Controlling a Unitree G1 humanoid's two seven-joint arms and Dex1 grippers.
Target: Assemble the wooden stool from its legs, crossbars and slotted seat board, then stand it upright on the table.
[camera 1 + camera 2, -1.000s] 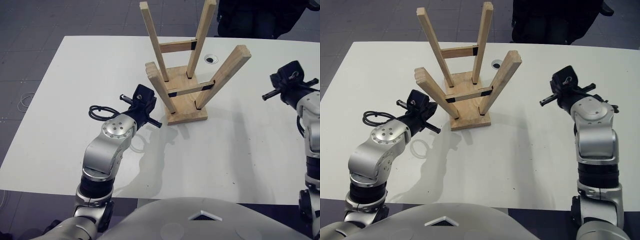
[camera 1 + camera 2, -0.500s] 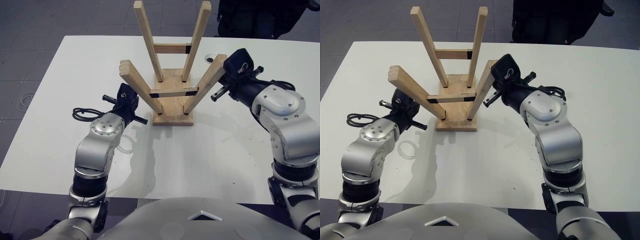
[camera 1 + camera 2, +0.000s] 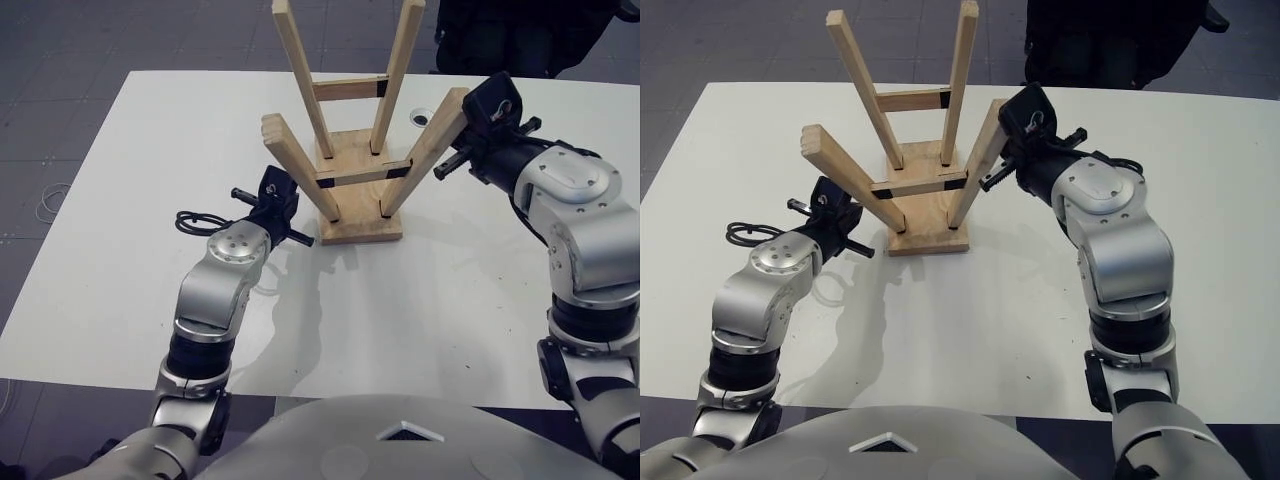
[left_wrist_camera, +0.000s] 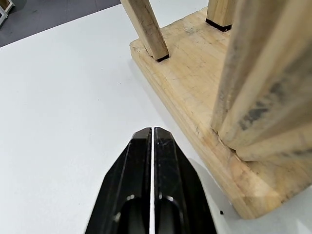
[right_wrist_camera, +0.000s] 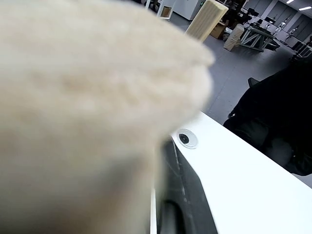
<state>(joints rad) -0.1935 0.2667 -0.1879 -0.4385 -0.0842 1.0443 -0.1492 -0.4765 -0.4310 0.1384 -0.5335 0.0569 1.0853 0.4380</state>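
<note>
Black and pressed flat together with nothing between them, the fingers of the left gripper (image 4: pixel 153 131) sit low over the white table (image 3: pixel 150 130), just short of the near corner of the seat board (image 3: pixel 365 225), which lies ahead of them. The stool (image 3: pixel 355 180) rests upside down on that board, its four legs splayed upward and joined by crossbars (image 3: pixel 365 173). The right gripper (image 3: pixel 472 125) is up against the outer leg (image 3: pixel 428 150), near its free end; it is shut and does not grip that leg. The wood looks stiff, fairly light and not slippery, but the slotted joints may pull loose, so turning it over probably calls for holds low on two legs, close to the board.
</note>
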